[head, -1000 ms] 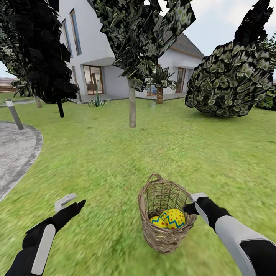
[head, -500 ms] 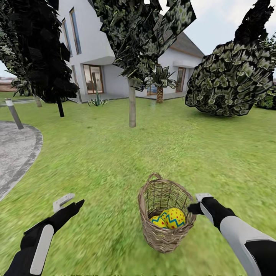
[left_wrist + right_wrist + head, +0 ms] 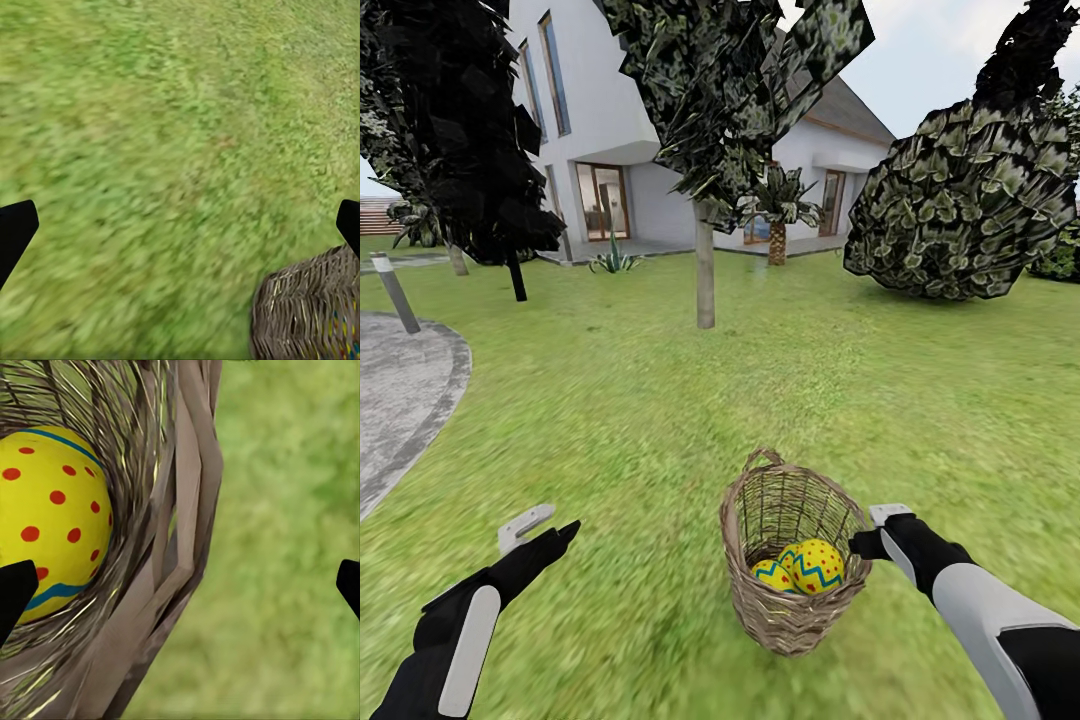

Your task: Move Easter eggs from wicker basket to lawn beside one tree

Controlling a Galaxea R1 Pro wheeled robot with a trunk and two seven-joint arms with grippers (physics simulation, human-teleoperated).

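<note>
Right arm drew back from wicker basket

The wicker basket looms very close, its woven wall and rim standing on the lawn. Inside it, in view through the open top, lies a yellow Easter egg with red dots and a blue band. The right claw is spread wide, its dark fingertips well apart.

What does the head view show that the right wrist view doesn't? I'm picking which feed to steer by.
Head view alone: the pale-trunked tree, the house, the paved patio, both arms, and a second egg. Right wrist view alone: a close look at the red dots and blue band on one egg, seen through the open top, with the dark fingers at the frame edges. Both: the wicker basket, eggs inside it, and the lawn.
</note>
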